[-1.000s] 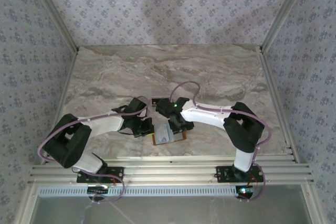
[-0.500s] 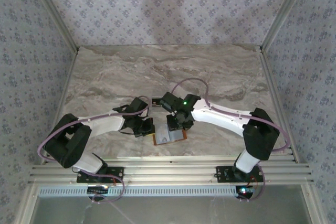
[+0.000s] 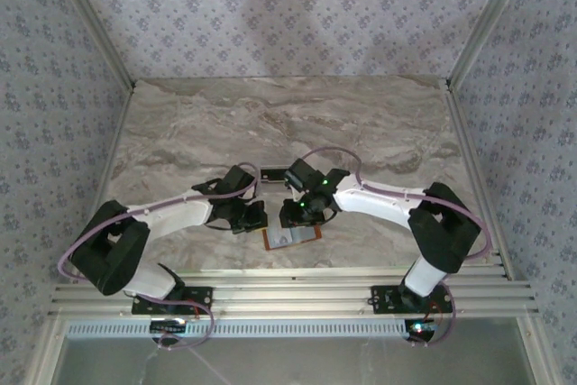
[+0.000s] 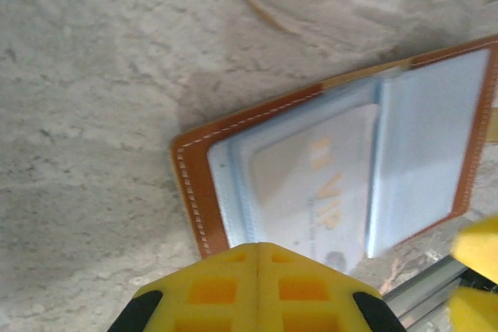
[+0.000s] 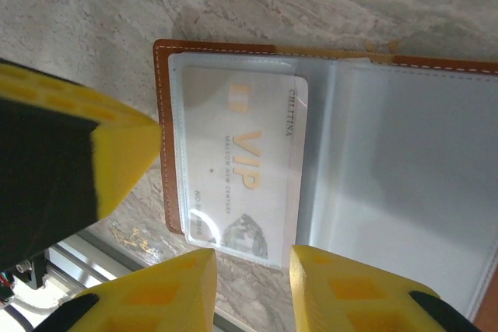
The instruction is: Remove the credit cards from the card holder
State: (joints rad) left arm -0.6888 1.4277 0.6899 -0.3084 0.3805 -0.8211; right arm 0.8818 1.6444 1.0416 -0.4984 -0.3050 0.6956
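Card holder [image 5: 405, 176] lies open just beyond right pincer [image 5: 253, 266].

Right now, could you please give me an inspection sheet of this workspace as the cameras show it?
Surface: marble-look table, flat.
Job's things: card holder lies open; whitish VIP card sits in a clear pocket.
Clutter: small dark flat item beyond the holder, too small to identify.
End effectors: left end effector shut, at the holder's edge; right end effector open, astride the card's near end.
Cables: lilac cables loop along both arms.
Surroundings: patterned walls; metal rails at the near edge.
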